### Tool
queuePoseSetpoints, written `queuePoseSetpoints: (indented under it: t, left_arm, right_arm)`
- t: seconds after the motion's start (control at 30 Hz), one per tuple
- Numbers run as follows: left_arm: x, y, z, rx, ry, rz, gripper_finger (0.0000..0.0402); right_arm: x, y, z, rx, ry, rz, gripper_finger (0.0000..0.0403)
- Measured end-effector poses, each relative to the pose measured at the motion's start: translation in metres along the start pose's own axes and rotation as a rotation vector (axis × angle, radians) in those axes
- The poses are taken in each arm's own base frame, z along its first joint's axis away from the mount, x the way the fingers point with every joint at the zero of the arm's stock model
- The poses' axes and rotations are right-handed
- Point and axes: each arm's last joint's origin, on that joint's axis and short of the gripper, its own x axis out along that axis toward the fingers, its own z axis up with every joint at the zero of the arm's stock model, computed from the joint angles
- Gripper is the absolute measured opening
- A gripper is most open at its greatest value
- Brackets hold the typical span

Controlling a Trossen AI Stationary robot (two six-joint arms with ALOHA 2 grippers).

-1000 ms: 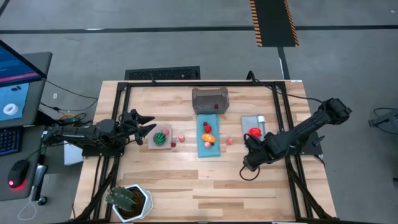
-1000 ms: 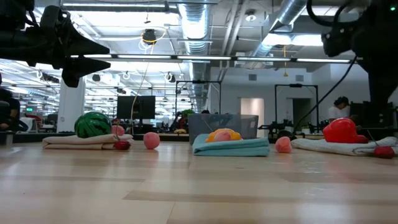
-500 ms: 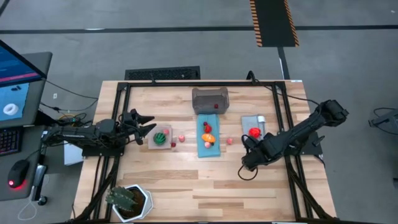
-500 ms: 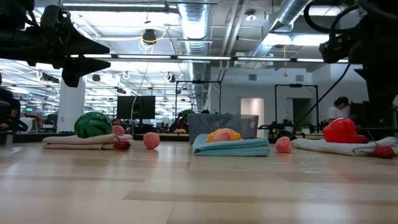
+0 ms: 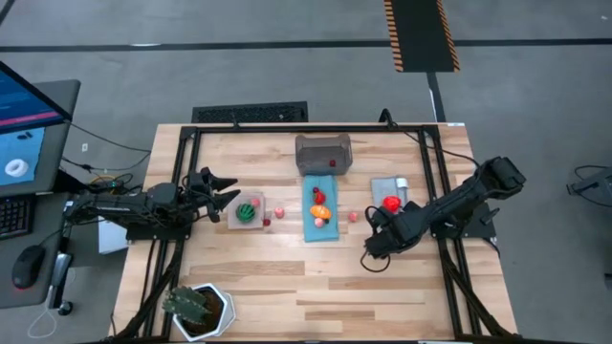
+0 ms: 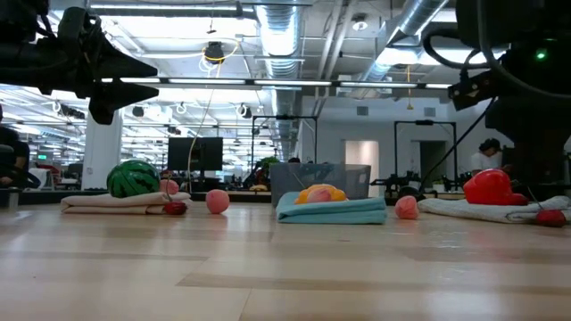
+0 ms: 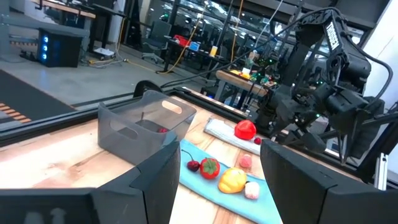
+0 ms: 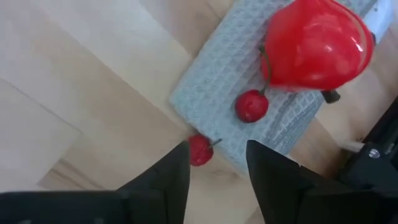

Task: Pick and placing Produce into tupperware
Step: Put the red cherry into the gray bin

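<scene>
The right claw hangs low over the tabletop with its jaws parted and nothing between them. Just ahead of its fingertips a small red cherry-like piece lies at the edge of the grey mat, partly on the wood. A second small red piece sits on the mat, touching the big red fruit by a thin stem.

In the high view this claw is near the mat's near corner, well apart from the tupperware, which stands at the far middle of the tabletop, just beyond the blue mat. That mat carries several produce pieces, and more lie loose on the wood beside it.

The step in hand looks like the approach to a pick. The next move calls for lowering the spread jaws around the small red piece at the mat's edge, closing gently since it is tiny and may roll, then carrying it across to the box.

The left claw, jaws apart and empty, waits beside the tan mat with the watermelon.
</scene>
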Motion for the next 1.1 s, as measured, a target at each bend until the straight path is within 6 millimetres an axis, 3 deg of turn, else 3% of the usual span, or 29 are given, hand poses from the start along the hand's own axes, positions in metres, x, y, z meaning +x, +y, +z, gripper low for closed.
queuePoseSetpoints:
  t: [0.63,1.1]
  left_arm:
    - [0.000,0.000,0.000,0.000,0.000,0.002,0.0213]
    - [0.000,0.000,0.000,0.000,-0.001,0.003,0.0213]
  right_arm:
    - [0.000,0.001,0.003,0.064,-0.045,0.007,0.0179]
    - [0.018,0.009,0.001,0.040,0.024,-0.102,0.0167]
